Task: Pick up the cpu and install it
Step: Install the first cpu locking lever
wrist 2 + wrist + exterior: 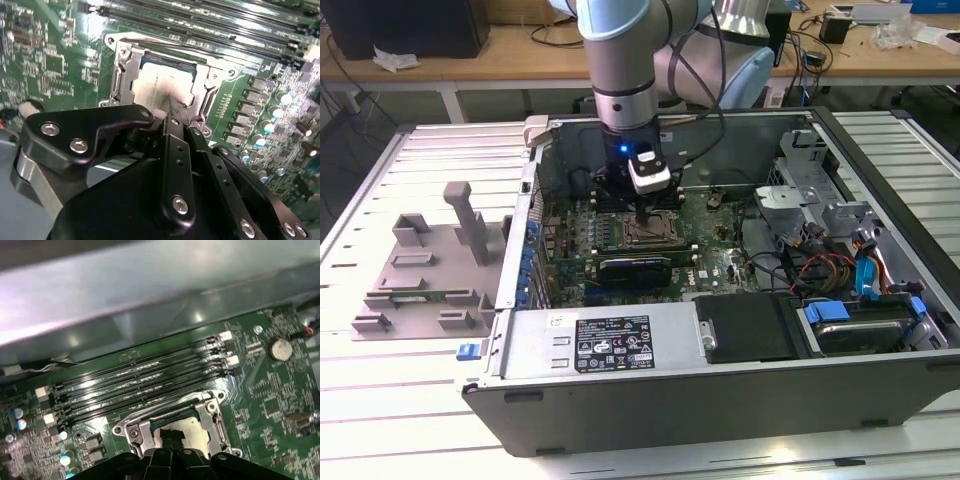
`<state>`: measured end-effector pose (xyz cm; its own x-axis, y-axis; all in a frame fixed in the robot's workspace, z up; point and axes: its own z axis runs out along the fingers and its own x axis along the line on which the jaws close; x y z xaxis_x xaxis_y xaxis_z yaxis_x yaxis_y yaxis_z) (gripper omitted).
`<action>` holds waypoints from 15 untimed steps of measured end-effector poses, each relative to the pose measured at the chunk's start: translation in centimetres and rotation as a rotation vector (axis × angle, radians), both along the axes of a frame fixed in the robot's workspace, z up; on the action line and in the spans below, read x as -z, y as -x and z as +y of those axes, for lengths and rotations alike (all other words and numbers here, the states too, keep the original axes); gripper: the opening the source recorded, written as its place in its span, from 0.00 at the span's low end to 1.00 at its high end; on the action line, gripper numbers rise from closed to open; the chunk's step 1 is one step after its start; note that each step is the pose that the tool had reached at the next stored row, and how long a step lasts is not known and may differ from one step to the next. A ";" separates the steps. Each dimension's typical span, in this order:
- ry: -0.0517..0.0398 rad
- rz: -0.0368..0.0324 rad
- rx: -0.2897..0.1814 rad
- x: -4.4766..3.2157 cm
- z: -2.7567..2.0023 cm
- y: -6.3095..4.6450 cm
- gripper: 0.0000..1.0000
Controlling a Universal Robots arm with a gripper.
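Silver cpu (161, 89) in socket under pincer (172, 112), grip indiscernible; grey tray (420, 275) in exterior view.

No text, number or sign can be read.

Printed matter, all too fine to make out:
- Black label (612, 343) with white print and small symbols, on the grey metal cover (670, 325) at the near side of the computer case.
- White sticker (560, 319), just to the exterior view's left of the black label, on the same cover.
- White markings (223, 107) on the green board (55, 65) beside the socket; more of the same across the board (270, 390) in the first wrist view.
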<state>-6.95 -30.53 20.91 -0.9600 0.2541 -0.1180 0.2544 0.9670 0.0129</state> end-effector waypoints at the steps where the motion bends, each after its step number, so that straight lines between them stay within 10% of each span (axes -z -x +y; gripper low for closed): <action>1: 0.0000 0.0000 -0.039 0.00 0.00 -0.1 0.11; 5: 0.0000 0.0005 -0.139 0.00 -0.03 -0.5 0.11; 15: -0.0005 0.0130 -0.138 -2.72 -0.57 -0.9 0.11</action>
<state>-6.00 -31.10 23.63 -0.9873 0.1193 -0.1052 0.1188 0.9929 0.0109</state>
